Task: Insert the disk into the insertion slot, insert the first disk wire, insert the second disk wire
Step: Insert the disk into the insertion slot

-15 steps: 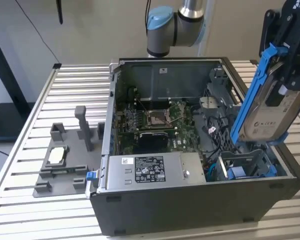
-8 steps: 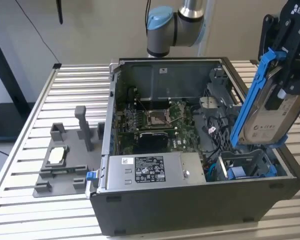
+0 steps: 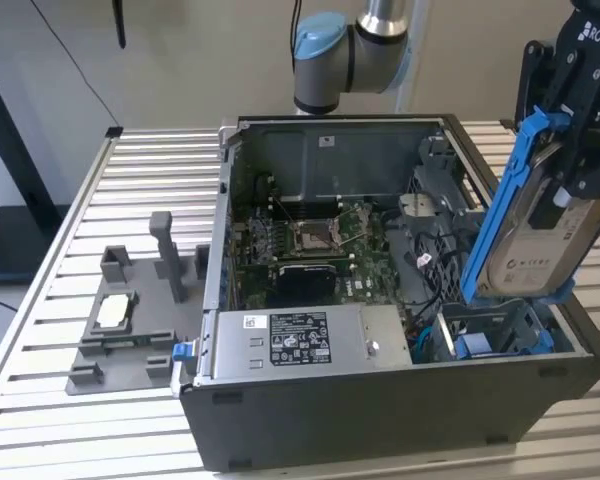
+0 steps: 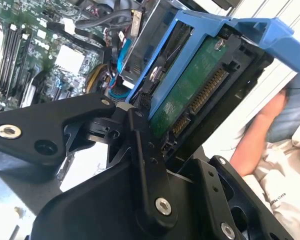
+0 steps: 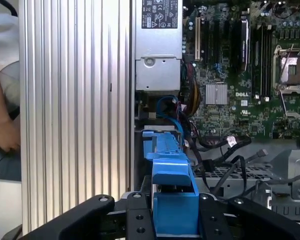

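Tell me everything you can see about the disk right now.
The disk is a silver-grey metal drive with a pale label, framed by a bright blue plastic carrier. In the second wrist view its green circuit board and a row of gold connector contacts face the camera. The tool is shut on it, holding it tilted in the air at the exterior view's right, lower end over the insertion slot, not yet in.
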Robot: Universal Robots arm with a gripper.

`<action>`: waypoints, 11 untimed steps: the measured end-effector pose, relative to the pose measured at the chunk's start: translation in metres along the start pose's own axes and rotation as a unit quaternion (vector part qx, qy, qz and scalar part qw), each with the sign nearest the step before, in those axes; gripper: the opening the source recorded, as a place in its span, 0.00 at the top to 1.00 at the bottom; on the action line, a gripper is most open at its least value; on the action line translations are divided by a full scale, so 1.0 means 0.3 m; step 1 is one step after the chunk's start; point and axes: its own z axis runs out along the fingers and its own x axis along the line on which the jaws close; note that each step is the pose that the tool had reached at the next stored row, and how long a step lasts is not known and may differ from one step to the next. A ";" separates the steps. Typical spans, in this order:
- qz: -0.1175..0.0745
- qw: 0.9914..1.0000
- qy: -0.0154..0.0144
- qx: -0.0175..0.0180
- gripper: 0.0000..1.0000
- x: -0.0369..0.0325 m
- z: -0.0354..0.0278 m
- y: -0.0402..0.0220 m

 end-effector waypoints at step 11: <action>0.000 1.000 0.006 0.000 0.67 -0.002 0.037 -0.003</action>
